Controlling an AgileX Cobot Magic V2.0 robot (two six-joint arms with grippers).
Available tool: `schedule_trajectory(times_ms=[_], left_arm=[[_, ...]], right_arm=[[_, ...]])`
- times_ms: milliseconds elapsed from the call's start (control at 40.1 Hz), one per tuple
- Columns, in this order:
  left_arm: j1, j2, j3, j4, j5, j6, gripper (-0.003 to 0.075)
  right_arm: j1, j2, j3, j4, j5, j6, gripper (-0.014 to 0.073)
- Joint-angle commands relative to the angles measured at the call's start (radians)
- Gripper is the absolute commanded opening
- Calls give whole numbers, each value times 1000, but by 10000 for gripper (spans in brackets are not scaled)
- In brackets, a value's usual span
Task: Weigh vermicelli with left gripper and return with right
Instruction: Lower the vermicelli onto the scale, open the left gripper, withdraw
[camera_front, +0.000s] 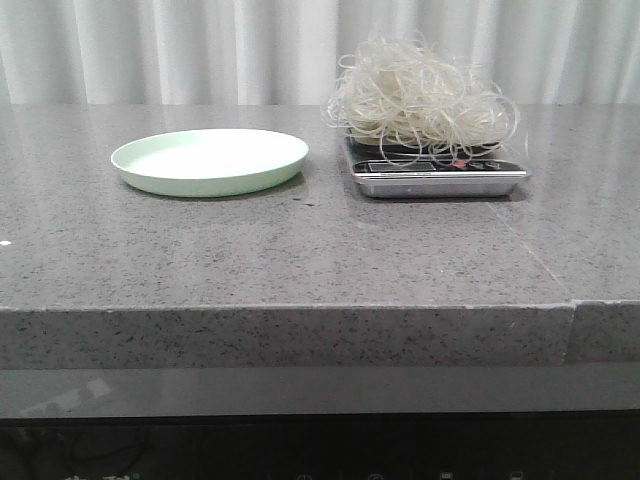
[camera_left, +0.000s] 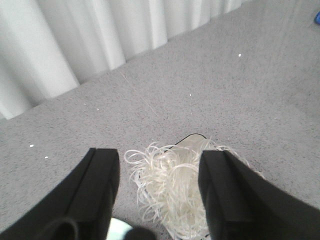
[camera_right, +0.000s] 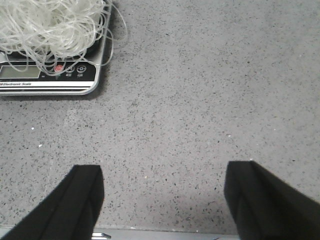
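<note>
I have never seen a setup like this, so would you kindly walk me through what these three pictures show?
This is a two-armed robot at a grey stone table. The front picture looks forward over the table; neither arm shows in it. A pale green plate lies empty on the left, and a kitchen scale on the right carries a loose tangle of vermicelli.

The other two pictures come from cameras on the wrists. The left gripper is open, its black fingers either side of the vermicelli as seen from above, holding nothing. The right gripper is open too, over bare table beside the scale.
</note>
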Motion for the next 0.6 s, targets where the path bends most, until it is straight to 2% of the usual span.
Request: schedule_trajectory(times_ms=[0, 149, 573], left_arm=[[-6, -114, 21, 7, -38, -14, 438], [-6, -249, 185, 1, -80, -14, 438], [-6, -721, 890, -53, -335, -6, 438]], right_arm=[[-4, 7, -32, 2, -56, -8, 613], [-4, 7, -32, 2, -54, -8, 613], [-4, 7, -32, 5, -54, -8, 613]])
